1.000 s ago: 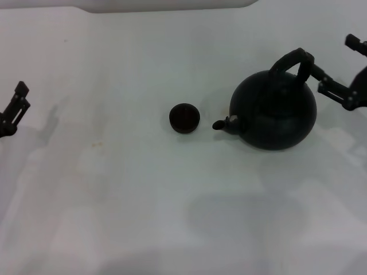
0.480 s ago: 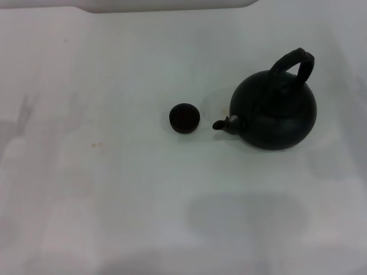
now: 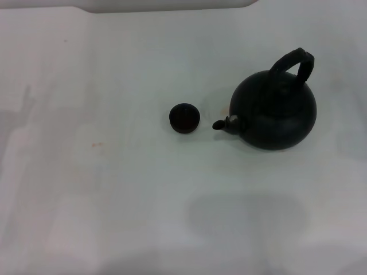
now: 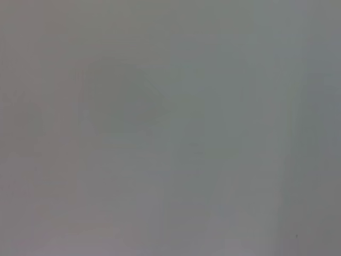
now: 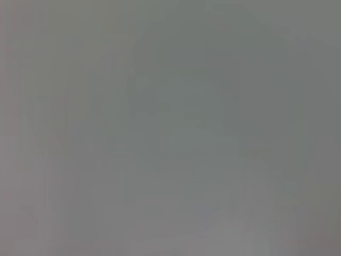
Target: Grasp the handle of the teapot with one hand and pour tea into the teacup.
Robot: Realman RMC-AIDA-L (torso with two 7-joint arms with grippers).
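In the head view the large round matte black teapot (image 3: 274,113) stands upright on the white table at the right. Its thick arched handle (image 3: 293,65) rises over its top. Its short spout (image 3: 223,124) points left toward the teacup (image 3: 184,118), a tiny dark handleless bowl standing a short gap to the left of the spout. Neither gripper shows in the head view. Both wrist views show only a plain grey surface, with no fingers and no task objects.
The white table (image 3: 114,189) stretches all around the two objects. A pale raised edge (image 3: 172,4) runs along the far side. A small faint stain (image 3: 97,144) marks the table at the left.
One second ago the left gripper stood at the left edge and the right gripper beside the handle at the right. Both have withdrawn out of view. Teapot and teacup have not moved.
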